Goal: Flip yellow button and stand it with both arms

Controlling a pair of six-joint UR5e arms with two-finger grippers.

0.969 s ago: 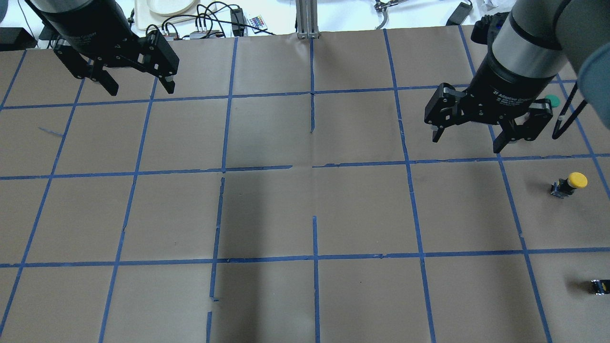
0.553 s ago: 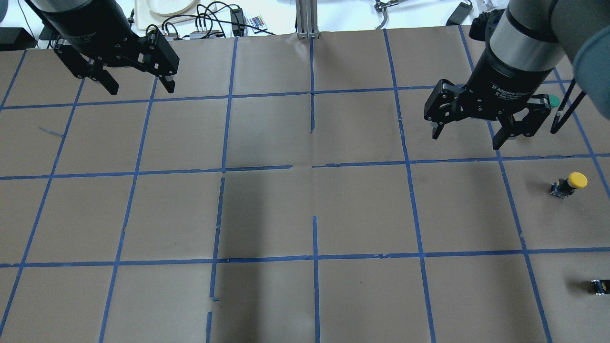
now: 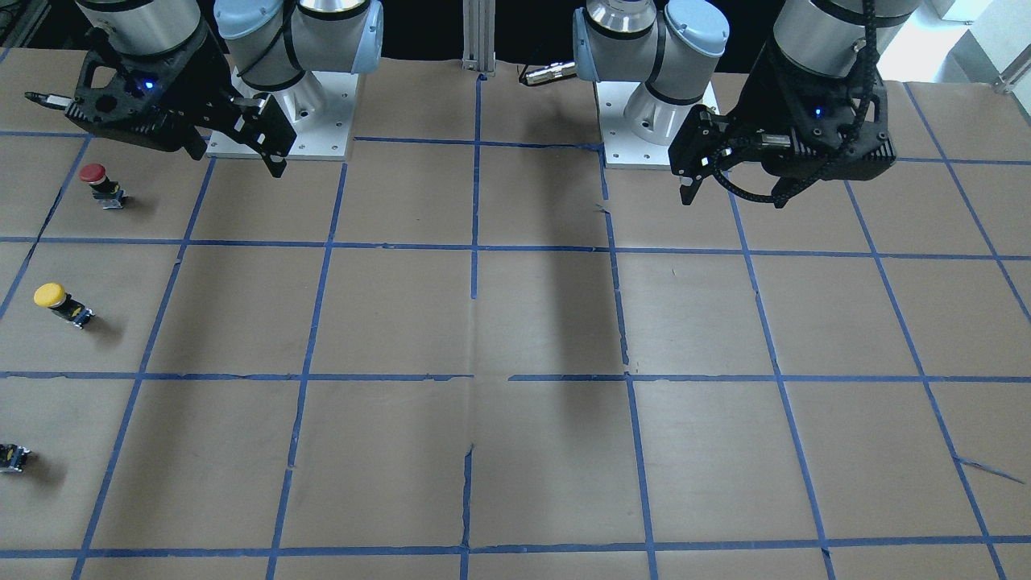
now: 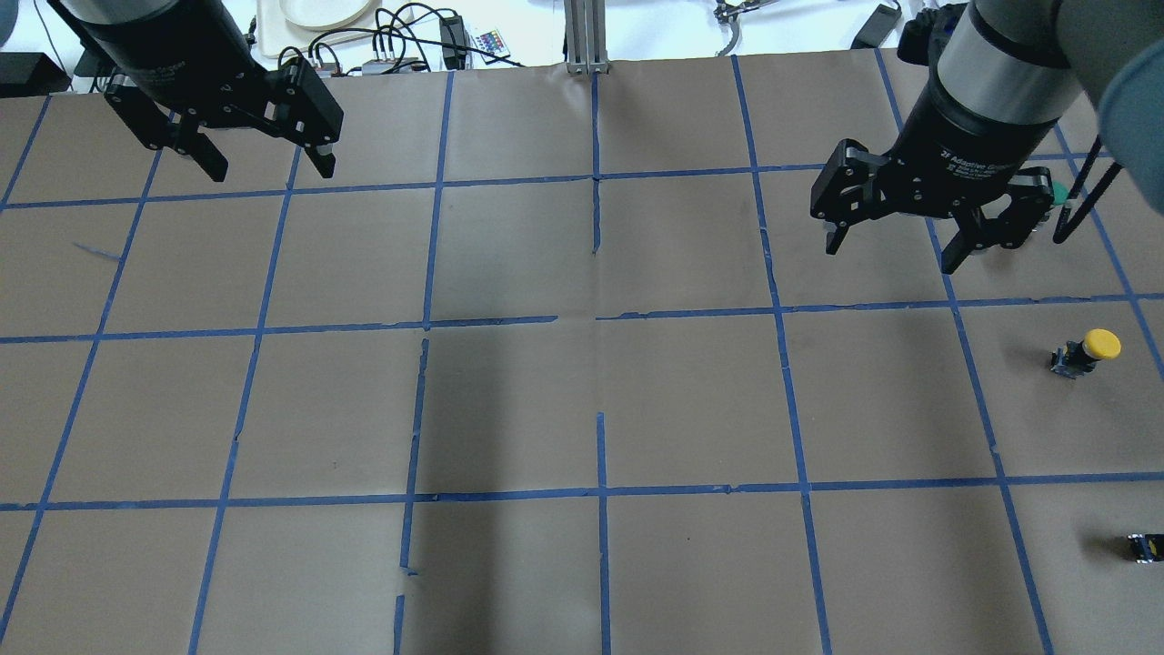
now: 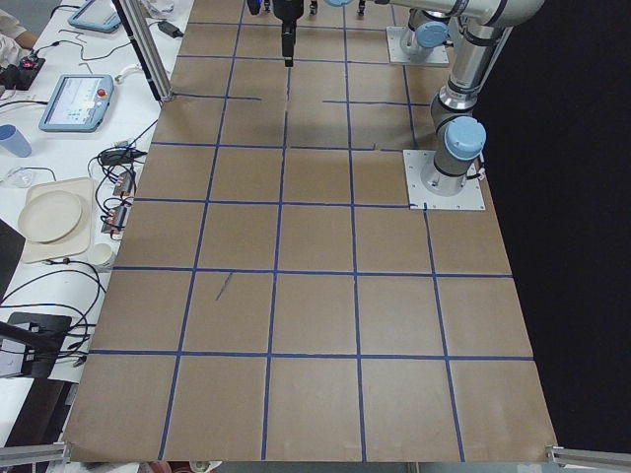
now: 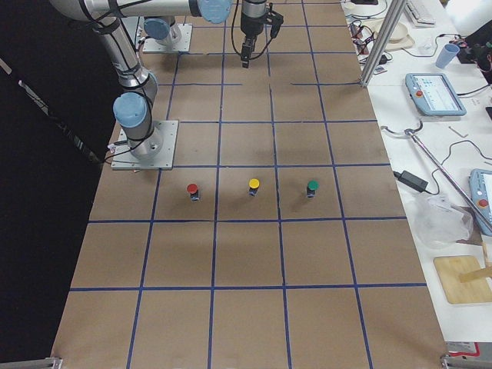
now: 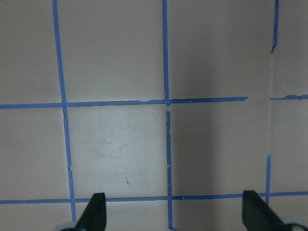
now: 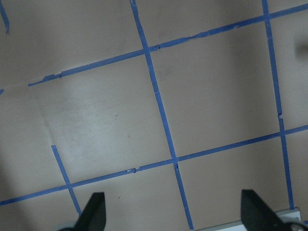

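Note:
The yellow button (image 4: pixel 1088 351) appears to stand upright, yellow cap on top, at the table's right side; it also shows in the front view (image 3: pixel 61 304) and the right-side view (image 6: pixel 254 187). My right gripper (image 4: pixel 891 256) hangs open and empty above the table, well to the button's left and farther back; it also shows in the front view (image 3: pixel 235 161). My left gripper (image 4: pixel 271 171) is open and empty over the far left of the table, also in the front view (image 3: pixel 731 198). Both wrist views show only open fingertips over taped paper.
A red button (image 3: pixel 101 184) and a green button (image 6: pixel 312 187) stand in a row with the yellow one. The red button stands at the near right edge. Brown paper with blue tape lines covers the table (image 4: pixel 582 400). Cables and plates lie beyond the far edge.
My right gripper has shifted slightly towards the far edge and turned a little, still open. The left gripper and the yellow button have not moved.

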